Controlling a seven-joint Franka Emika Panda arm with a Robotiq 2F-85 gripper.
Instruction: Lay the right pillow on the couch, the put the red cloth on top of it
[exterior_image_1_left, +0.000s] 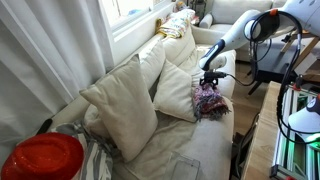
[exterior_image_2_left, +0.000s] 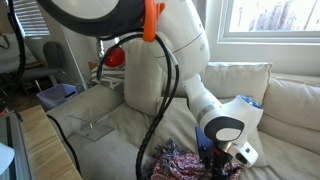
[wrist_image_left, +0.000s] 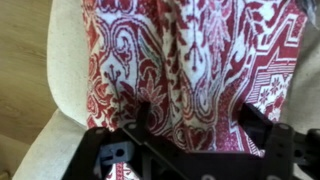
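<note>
Cream cushioned bench (exterior_image_1_left: 190, 150) under a bright window (exterior_image_1_left: 130, 10), with the red cloth (exterior_image_1_left: 209, 99) bunched on its seat.

Pale pillows (exterior_image_1_left: 120, 105) lean along the bench's back, and wood floor (exterior_image_1_left: 255, 140) runs past its right edge in an exterior view. The cloth is red with a pale, paisley-like print. It lies in a crumpled heap toward the far right of the seat, just beside a pillow, and in the wrist view it fills most of the frame. The pincer (wrist_image_left: 200, 120) hangs right above it, fingers (wrist_image_left: 140, 115) spread wide, pinching nothing.
</note>
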